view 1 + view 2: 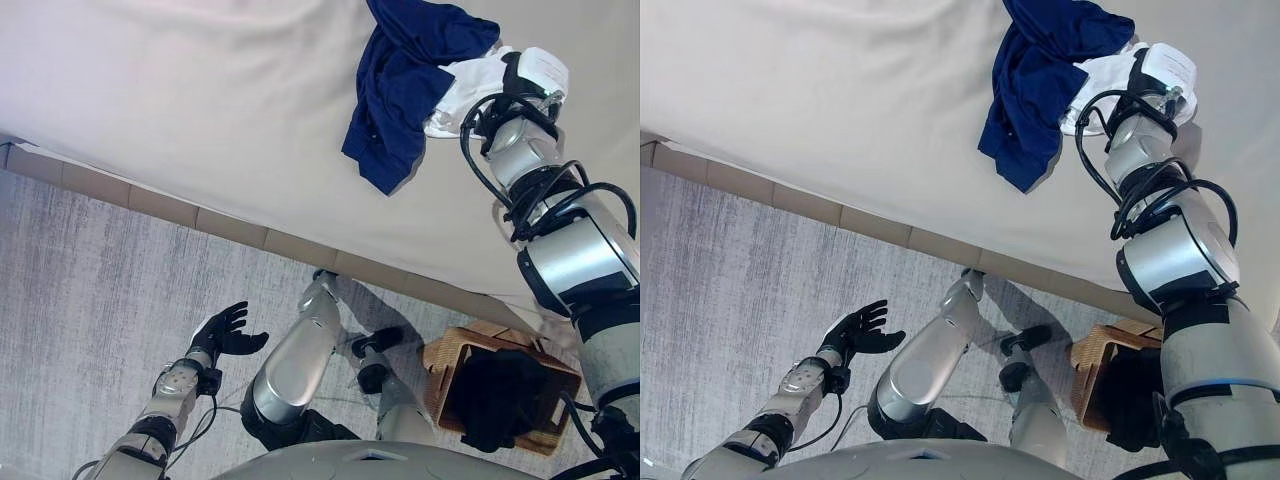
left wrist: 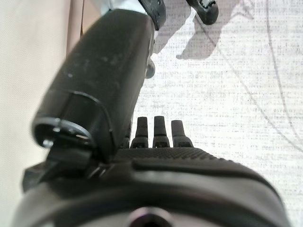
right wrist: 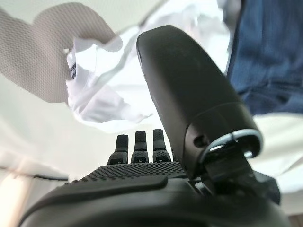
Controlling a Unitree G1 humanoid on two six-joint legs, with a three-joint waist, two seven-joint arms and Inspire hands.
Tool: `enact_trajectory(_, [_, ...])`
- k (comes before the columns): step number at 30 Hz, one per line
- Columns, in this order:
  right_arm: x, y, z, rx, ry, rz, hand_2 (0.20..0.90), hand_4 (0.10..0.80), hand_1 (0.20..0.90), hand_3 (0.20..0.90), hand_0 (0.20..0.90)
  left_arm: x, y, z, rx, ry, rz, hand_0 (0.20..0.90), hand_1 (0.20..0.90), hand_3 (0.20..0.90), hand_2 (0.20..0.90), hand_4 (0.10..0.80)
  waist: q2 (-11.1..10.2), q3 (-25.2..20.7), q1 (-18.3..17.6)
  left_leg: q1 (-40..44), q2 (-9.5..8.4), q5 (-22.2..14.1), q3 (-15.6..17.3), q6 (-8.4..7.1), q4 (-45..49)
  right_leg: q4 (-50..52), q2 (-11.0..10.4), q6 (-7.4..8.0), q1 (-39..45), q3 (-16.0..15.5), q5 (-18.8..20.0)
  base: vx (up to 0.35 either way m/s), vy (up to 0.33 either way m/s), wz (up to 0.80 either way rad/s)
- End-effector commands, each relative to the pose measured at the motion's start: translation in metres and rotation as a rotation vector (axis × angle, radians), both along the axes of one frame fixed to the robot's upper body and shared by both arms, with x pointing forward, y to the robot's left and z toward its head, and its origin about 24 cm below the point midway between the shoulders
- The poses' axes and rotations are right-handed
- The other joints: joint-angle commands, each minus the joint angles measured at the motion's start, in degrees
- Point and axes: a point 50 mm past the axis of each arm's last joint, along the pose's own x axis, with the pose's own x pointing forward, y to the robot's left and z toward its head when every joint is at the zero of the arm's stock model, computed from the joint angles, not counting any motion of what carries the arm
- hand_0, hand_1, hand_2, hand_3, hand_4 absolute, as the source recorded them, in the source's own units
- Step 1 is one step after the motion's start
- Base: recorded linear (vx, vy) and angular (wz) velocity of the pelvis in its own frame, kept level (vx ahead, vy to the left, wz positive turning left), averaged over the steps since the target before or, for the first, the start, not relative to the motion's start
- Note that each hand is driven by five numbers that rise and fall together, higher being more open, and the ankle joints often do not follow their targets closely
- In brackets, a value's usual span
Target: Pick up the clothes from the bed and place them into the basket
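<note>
The bed (image 1: 200, 110) fills the upper scene, with the clothes at its far right: a navy garment (image 1: 400, 90) crumpled beside a smaller white one (image 1: 462, 88), the two touching. The basket (image 1: 450, 362) stands on the floor by the bed's edge, already holding dark cloth. The step in hand looks like the reach for a grasp, so the right robot hand (image 3: 142, 146) would do well to come down on the bunched middle of the cloth, gather a good fold rather than a loose edge, and lift clear of the sheet before swinging toward the basket. In its wrist view its fingers are straight and wide, closed on nothing, the white garment just past their tips. The left robot hand (image 1: 225, 332) hangs over the floor, relaxed and empty.
</note>
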Motion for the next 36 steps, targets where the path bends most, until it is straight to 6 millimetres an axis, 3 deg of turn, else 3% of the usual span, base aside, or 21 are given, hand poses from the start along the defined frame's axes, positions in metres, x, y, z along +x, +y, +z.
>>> enact_trajectory(1, [0.0,0.011,0.059,-0.126,-0.035,0.084,0.9,0.8,0.9,0.9,0.9,-0.034,0.029,-0.004,0.02,0.046,0.039,0.9,0.9,0.9,0.9,0.8,-0.7,0.6,1.1,0.2,2.51,-4.3,4.7,4.0,1.1,8.4,-2.4,-0.46,-0.5,0.4,-0.6,0.042,-0.018,0.03])
enact_trajectory(6, [0.001,0.013,0.059,-0.059,-0.027,0.085,0.9,0.8,0.9,0.9,0.9,-0.033,0.033,0.0,0.014,0.032,0.036,0.9,0.9,0.9,0.9,0.8,-0.9,0.6,1.2,-1.4,2.76,-4.3,4.3,3.86,1.8,9.3,-1.9,-0.41,-2.1,-0.1,-0.8,0.028,-0.03,0.05])
enact_trajectory(7, [0.0,0.012,0.062,-0.052,-0.072,0.083,0.3,0.1,0.3,0.2,0.3,-0.036,0.033,-0.001,0.018,0.034,0.035,0.9,0.9,0.9,0.9,0.8,-0.8,0.6,1.2,-1.9,2.86,-4.1,4.2,3.86,1.5,9.1,-1.6,-0.32,-2.5,-0.2,-0.8,0.011,-0.039,0.03])
enact_trajectory(10, [-0.002,0.018,0.077,-0.02,-0.257,0.097,0.3,0.1,0.3,0.2,0.3,-0.037,0.03,-0.002,0.018,0.035,0.036,0.9,0.9,0.9,0.9,0.8,-0.8,0.6,0.9,-2.1,2.95,-3.7,4.2,3.82,0.8,8.5,-1.1,-0.22,-2.8,0.0,-0.7,0.003,-0.013,0.0])
enact_trajectory(12, [-0.009,0.031,0.099,0.023,-0.564,0.133,0.3,0.1,0.3,0.2,0.3,-0.041,0.025,-0.006,0.013,0.038,0.044,0.9,0.9,0.9,0.9,0.8,-0.6,0.6,0.3,-1.8,3.03,-3.8,4.6,3.88,0.3,8.5,-1.0,-0.23,-3.0,0.3,-0.6,-0.011,0.017,-0.04])
enact_trajectory(14, [-0.014,0.04,0.106,0.057,-0.713,0.17,0.3,0.1,0.3,0.2,0.3,-0.042,0.022,-0.009,0.016,0.043,0.049,0.9,0.9,0.9,0.9,0.8,-0.6,0.6,-0.2,-1.4,2.99,-4.3,4.9,3.95,0.4,8.4,-1.1,-0.2,-2.9,0.8,-0.5,-0.008,0.006,-0.02])
enact_trajectory(18, [-0.025,0.054,0.121,0.018,-0.905,0.205,0.3,0.1,0.3,0.2,0.3,-0.042,0.021,-0.011,0.036,0.055,0.062,0.9,0.9,0.9,0.9,0.8,-0.9,0.6,-1.5,0.1,2.78,-5.8,5.7,4.22,1.2,8.2,-1.4,-0.07,-2.5,1.9,-0.1,-0.025,0.01,-0.07])
enact_trajectory(22, [-0.039,0.054,0.134,0.024,-1.071,0.2,0.3,0.1,0.3,0.2,0.3,-0.039,0.027,-0.009,0.067,0.052,0.084,0.9,0.9,0.9,0.9,0.8,-2.3,0.6,-2.8,3.2,3.24,-7.4,7.1,4.26,1.6,6.9,-1.2,0.04,-0.1,3.7,0.3,0.002,-0.038,-0.27])
enact_trajectory(27, [-0.051,0.04,0.146,0.049,-1.176,0.173,0.3,0.1,0.3,0.2,0.3,-0.026,0.031,-0.003,0.109,0.04,0.09,0.9,0.9,0.9,0.9,0.8,-3.8,0.4,-4.1,9.5,3.65,-8.9,8.5,4.39,0.2,4.0,-0.5,-0.01,5.1,6.4,0.6,0.032,-0.08,-0.35])
enact_trajectory(30, [-0.058,0.029,0.149,0.062,-1.221,0.152,0.3,0.1,0.3,0.2,0.3,-0.028,0.032,-0.004,0.152,0.072,0.079,0.9,0.9,0.9,0.9,0.8,-4.8,-2.6,-5.7,13.8,4.18,-9.7,9.6,4.53,-2.0,2.3,0.2,0.1,8.0,8.2,1.1,0.07,-0.092,-0.33])
enact_trajectory(31, [-0.059,0.025,0.149,0.063,-1.218,0.148,0.3,0.1,0.3,0.2,0.3,-0.029,0.034,-0.005,0.165,0.083,0.069,0.9,0.9,0.9,0.9,0.8,-5.0,-3.3,-6.1,14.0,3.51,-8.3,9.8,4.84,-2.3,1.6,-0.2,-0.22,8.3,7.9,2.6,-0.001,-0.018,-0.27])
enact_trajectory(34, [-0.057,0.019,0.145,0.067,-1.115,0.19,0.3,0.1,0.3,0.2,0.3,-0.031,0.034,-0.008,0.187,0.132,0.059,0.9,0.9,0.9,0.9,0.8,-5.4,-6.3,-8.0,16.6,3.43,-9.0,10.2,4.86,-2.9,0.5,0.1,0.05,9.8,9.2,2.8,0.047,0.009,-0.25])
enact_trajectory(35, [-0.049,0.017,0.134,0.106,-0.961,0.26,0.3,0.1,0.3,0.2,0.3,-0.033,0.034,-0.009,0.193,0.156,0.057,0.9,0.9,0.9,0.9,0.8,-5.4,-7.7,-9.0,18.0,3.4,-9.2,10.4,4.82,-3.3,0.0,0.3,0.08,10.6,10.1,2.7,0.107,0.01,-0.22])
enact_trajectory(36, [-0.041,0.018,0.123,0.108,-0.82,0.298,0.865,0.759,0.865,0.859,0.865,-0.034,0.034,-0.01,0.2,0.17,0.051,0.9,0.9,0.9,0.9,0.8,-5.5,-8.6,-9.5,19.0,3.33,-9.0,10.4,4.87,-3.8,-0.2,0.4,0.08,11.1,10.7,2.7,0.137,0.007,-0.29])
